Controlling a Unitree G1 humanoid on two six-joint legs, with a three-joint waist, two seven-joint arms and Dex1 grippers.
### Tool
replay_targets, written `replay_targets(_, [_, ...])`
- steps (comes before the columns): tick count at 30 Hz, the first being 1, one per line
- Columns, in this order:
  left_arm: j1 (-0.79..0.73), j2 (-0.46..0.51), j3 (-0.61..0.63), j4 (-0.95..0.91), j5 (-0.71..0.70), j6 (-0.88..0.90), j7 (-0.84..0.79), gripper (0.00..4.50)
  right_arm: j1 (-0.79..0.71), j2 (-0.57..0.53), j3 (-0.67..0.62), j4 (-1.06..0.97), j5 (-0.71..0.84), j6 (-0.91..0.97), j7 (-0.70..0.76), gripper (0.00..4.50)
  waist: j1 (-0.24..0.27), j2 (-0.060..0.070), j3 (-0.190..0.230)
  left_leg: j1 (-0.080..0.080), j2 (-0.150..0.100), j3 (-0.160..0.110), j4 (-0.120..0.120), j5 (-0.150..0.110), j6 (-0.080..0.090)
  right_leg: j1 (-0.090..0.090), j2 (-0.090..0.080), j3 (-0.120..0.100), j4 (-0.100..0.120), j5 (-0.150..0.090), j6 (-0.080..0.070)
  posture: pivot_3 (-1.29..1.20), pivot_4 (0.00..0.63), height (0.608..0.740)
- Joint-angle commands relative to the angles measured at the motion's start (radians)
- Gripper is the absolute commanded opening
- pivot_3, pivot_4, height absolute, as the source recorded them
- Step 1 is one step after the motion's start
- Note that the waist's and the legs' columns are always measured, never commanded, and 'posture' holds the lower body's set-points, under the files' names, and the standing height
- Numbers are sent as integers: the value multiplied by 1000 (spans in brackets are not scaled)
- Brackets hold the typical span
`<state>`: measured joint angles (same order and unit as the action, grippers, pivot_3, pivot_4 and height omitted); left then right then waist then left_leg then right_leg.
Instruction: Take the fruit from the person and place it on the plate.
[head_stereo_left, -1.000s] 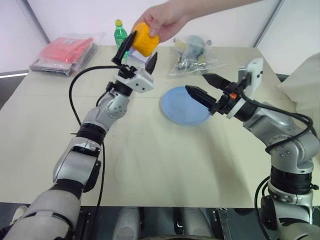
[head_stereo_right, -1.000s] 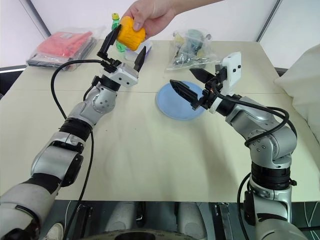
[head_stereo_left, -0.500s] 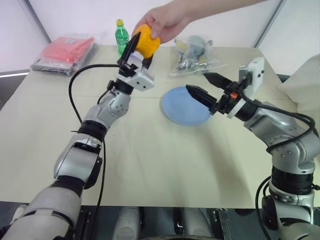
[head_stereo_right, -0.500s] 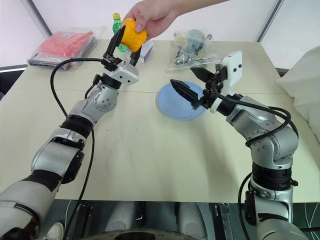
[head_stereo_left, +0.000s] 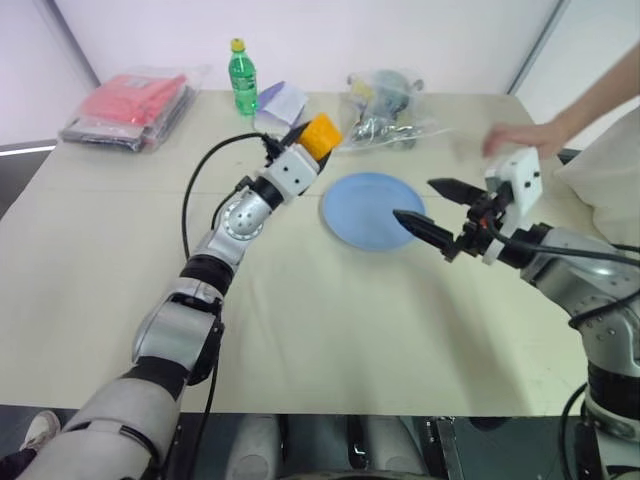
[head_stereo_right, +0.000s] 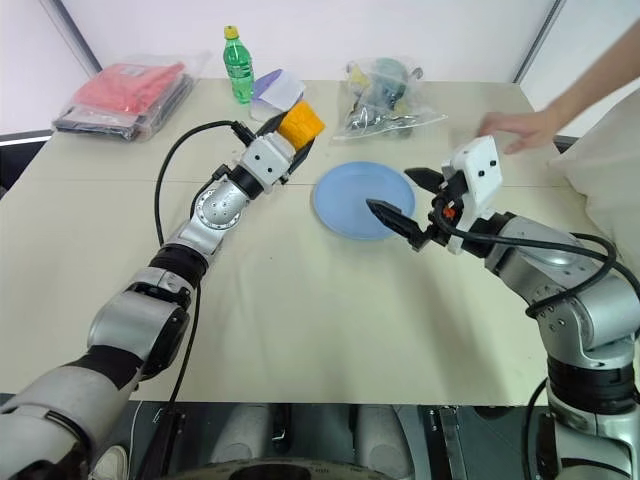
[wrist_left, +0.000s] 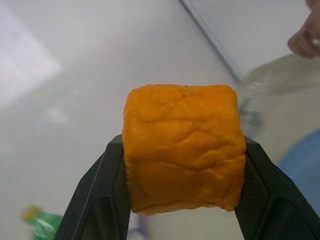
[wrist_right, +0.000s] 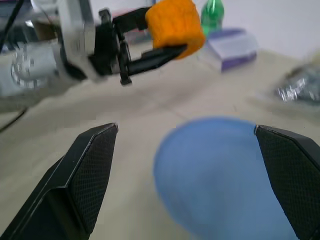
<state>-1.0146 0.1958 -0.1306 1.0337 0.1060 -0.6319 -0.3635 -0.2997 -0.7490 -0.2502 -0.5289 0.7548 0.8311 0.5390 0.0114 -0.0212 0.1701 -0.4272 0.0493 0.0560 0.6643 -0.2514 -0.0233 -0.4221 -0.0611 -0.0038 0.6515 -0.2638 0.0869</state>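
Left wrist view has the orange fruit (wrist_left: 183, 148) pinched between the left gripper's (head_stereo_left: 318, 136) black fingers, held above the table beside the light-blue plate (head_stereo_left: 372, 209). Right gripper (head_stereo_right: 402, 198) hangs spread wide, empty.

Fruit (head_stereo_left: 321, 133): plain matte orange-yellow, faintly creased, held between black fingers (wrist_left: 95, 200) of the left gripper (head_stereo_left: 313, 137). Plate (head_stereo_left: 368, 209): plain light blue, no pattern, on a beige desk (head_stereo_left: 90, 260). Along the desk's far edge: green bottle (head_stereo_left: 241, 79) with yellow cap; red packet (head_stereo_left: 128, 104) in clear wrap at the far left corner.
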Motion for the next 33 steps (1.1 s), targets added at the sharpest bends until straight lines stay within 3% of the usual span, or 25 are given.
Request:
replay_targets(1, [-69, -32, 88, 17, -163, 217, -220, 2041, 45, -52, -68, -98, 18, 1, 20, 4500, -1, 0, 0, 0, 0, 0, 0, 0, 0, 0, 0, 0, 0, 0, 0, 0, 150, 731])
replay_targets(5, [-162, -80, 161, 100, -237, 476, -287, 2041, 101, -46, -102, -147, 21, 5, -22, 4500, -1, -1, 0, 0, 0, -2, 0, 0, 0, 0, 1, 0, 0, 0, 0, 0, 150, 731])
replay_targets(9, [-236, -143, 177, 169, -239, 617, -315, 2041, 133, -29, -110, -182, 23, 4, -63, 4500, 2, -1, 0, -1, 0, -2, 0, 0, 0, 0, 1, 0, -1, 0, 0, 0, 150, 731])
replay_targets(16, [-237, -202, 117, 209, -157, 670, -336, 2041, 155, -3, -106, -215, 15, -4, -120, 4500, -4, -1, 0, 0, 0, -2, 0, 0, 0, 0, 1, 0, -1, 0, 0, 0, 150, 731])
replay_targets(21, [-221, -212, 93, 228, -102, 678, -279, 4409, 160, 7, -99, -224, 11, -12, -146, 4500, -1, -1, 0, 0, 0, -3, 0, 0, 0, 0, 2, 0, -1, 0, 0, 0, 150, 731])
replay_targets(29, [-219, -222, 110, 219, -90, 661, -270, 4461, 145, 10, -81, -211, 1, -20, -155, 4500, 1, -1, 0, -1, 0, -3, 0, 0, 0, 0, 1, 0, -1, 0, 0, 0, 150, 731])
replay_targets(33, [-242, -202, 188, 130, -182, 664, -334, 4461, 131, 8, -70, -201, 3, -22, -148, 4500, 1, -1, 0, -1, 0, -3, 0, 0, 0, 0, 1, 0, -1, 0, 0, 0, 150, 731])
